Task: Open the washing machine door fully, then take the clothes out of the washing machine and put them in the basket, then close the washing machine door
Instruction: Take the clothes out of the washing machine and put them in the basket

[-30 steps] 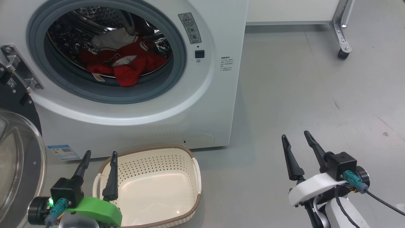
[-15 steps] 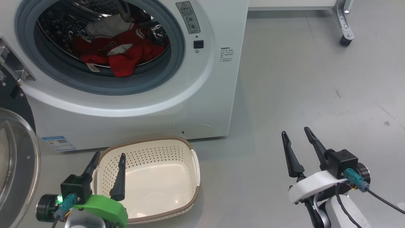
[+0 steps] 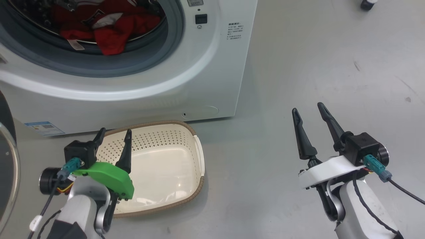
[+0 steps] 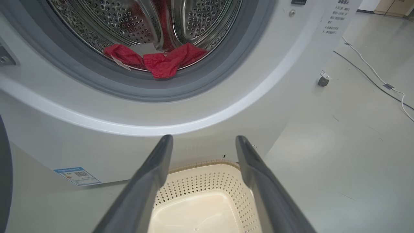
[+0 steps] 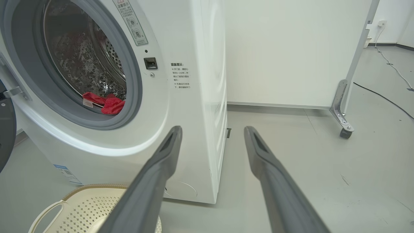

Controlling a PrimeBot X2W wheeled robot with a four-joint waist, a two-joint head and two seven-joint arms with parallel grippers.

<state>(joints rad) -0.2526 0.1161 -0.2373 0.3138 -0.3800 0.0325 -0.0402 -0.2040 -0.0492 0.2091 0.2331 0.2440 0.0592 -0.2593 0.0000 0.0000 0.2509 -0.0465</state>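
Observation:
The white washing machine stands with its drum exposed. The washing machine door is swung out at the far left, only its edge showing. Red clothes lie at the drum's front lip, also the clothes in the left wrist view and the clothes in the right one. The cream basket sits on the floor before the machine with nothing in it. My left gripper is open above the basket's left part. My right gripper is open over bare floor to the right, holding nothing.
Grey floor spreads to the machine's right. A white panel on a metal frame with a caster stands behind and to the right. A cable runs across the floor farther off.
The head camera has tilted down, so the machine and basket slid up the picture. My left gripper has shifted a little right over the basket. Both grippers stay open.

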